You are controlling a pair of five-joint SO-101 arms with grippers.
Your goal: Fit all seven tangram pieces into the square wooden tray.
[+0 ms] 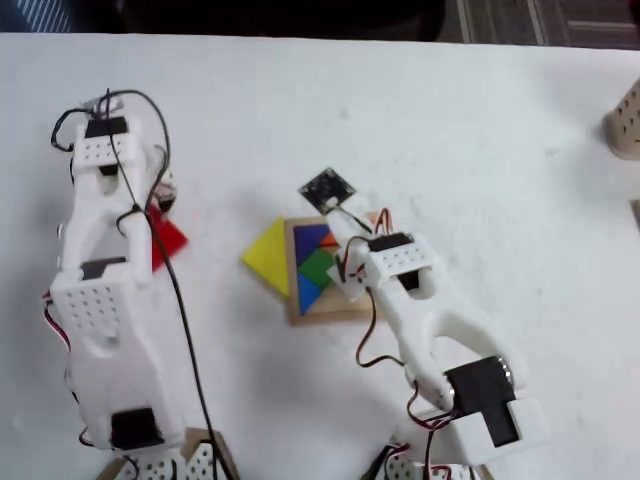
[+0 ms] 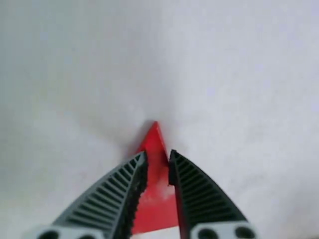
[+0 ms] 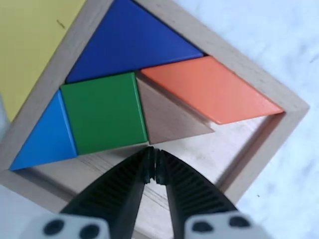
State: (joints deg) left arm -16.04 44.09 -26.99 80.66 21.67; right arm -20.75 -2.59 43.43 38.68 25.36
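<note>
The square wooden tray [image 3: 259, 137] holds a dark blue triangle [image 3: 132, 42], an orange parallelogram [image 3: 209, 89], a green square [image 3: 102, 112], a light blue triangle [image 3: 45, 142] and a plain wood triangle [image 3: 167, 119]. My right gripper [image 3: 154, 167] is shut with nothing in it, its tips just above the tray's bare floor beside the wood triangle. A yellow triangle [image 1: 267, 257] lies outside, against the tray's [image 1: 330, 312] left edge. My left gripper [image 2: 157, 155] is shut on a red triangle [image 2: 154, 142], whose tip pokes out past the fingers. The red triangle [image 1: 168, 238] is well left of the tray.
The white table stretches all round the tray. A pale wooden object [image 1: 625, 125] stands at the far right edge. The right arm [image 1: 400, 262] covers the tray's right half in the high view, with cables trailing from both arms.
</note>
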